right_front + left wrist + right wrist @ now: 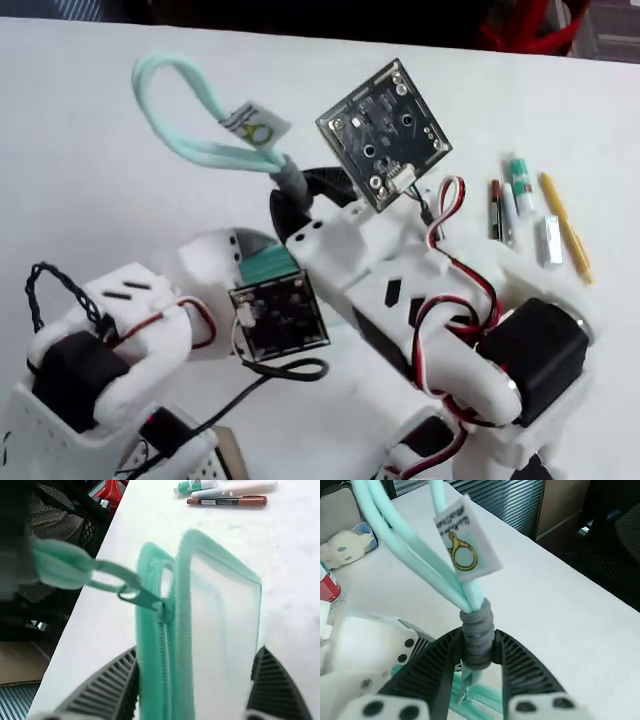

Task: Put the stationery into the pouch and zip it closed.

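Observation:
A teal pouch [215,610] stands on edge between the fingers of my left gripper [195,680], which is shut on it. Its zipper pull [142,597] hangs from a teal strap [185,110] that carries a white tag [465,545]. My right gripper [477,652] is shut on the strap's grey collar [477,630], just above the pouch [268,262]. In the high view the right gripper [297,207] sits at the middle of the table. The stationery lies at the right: a brown marker [495,208], a white pen [508,215], a green-and-white stick [520,183], a yellow pencil [565,225] and a small silver piece [548,240].
The white table [90,190] has free room at the left and far side. Off its edge stands a black mesh basket [60,520]. A pale soft object [345,542] and a red-labelled bottle [327,587] lie beyond the left arm.

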Available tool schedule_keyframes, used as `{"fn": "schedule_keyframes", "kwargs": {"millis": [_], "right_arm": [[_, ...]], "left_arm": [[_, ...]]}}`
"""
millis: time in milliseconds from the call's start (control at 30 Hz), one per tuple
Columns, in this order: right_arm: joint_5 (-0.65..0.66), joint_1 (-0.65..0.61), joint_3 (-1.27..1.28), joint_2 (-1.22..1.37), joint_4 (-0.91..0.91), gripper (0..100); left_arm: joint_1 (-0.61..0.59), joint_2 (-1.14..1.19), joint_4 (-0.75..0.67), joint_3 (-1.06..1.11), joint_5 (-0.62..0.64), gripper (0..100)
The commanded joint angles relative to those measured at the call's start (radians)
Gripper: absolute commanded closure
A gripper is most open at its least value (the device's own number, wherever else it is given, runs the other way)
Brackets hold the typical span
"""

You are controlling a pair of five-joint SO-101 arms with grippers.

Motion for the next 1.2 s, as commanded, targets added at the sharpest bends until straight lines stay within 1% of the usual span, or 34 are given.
{"fn": "schedule_keyframes", "kwargs": {"millis": [0,67,167,267,333,400,467,500,633,700,800,867,933,1000,1167], "right_arm": [[-0.040,-0.007,-0.037,-0.019,-0.012,96.4],[-0.048,-0.007,-0.037,-0.015,-0.015,96.4],[-0.049,-0.007,-0.037,-0.010,-0.021,96.4],[-0.051,-0.007,-0.035,-0.010,-0.021,96.4],[-0.049,-0.007,-0.035,-0.015,-0.021,96.4],[-0.048,-0.007,-0.038,-0.018,-0.022,96.4],[-0.046,-0.004,-0.066,-0.016,-0.022,96.4],[-0.046,-0.002,-0.087,-0.012,-0.024,96.4],[-0.046,-0.001,-0.153,-0.008,-0.048,96.4],[-0.046,0.002,-0.152,-0.007,-0.053,96.4],[-0.046,0.090,-0.114,0.008,-0.058,96.4],[-0.048,0.151,-0.084,0.025,-0.061,96.4],[-0.048,0.185,-0.044,0.047,-0.065,96.5],[-0.048,0.189,0.003,0.067,-0.070,96.5],[-0.057,0.186,0.204,0.085,-0.189,97.5]], "left_arm": [[0.013,-0.042,-0.021,0.009,-0.006,69],[0.013,-0.077,-0.048,0.009,0.017,72],[0.015,-0.114,-0.077,0.041,0.018,81],[0.016,-0.124,-0.117,0.130,0.018,92],[0.016,-0.130,-0.175,0.198,0.021,98],[0.015,-0.131,-0.221,0.244,0.028,97],[0.015,-0.131,-0.247,0.261,0.037,98],[0.015,-0.131,-0.272,0.261,0.074,98],[-0.005,-0.131,-0.420,0.267,0.322,98],[-0.035,-0.131,-0.450,0.281,0.416,98],[-0.071,-0.147,-0.448,0.341,0.532,98],[-0.093,-0.196,-0.453,0.422,0.600,98],[-0.097,-0.275,-0.457,0.520,0.628,98],[-0.097,-0.384,-0.456,0.609,0.628,98],[-0.097,-0.727,-0.413,0.789,0.626,97]]}}
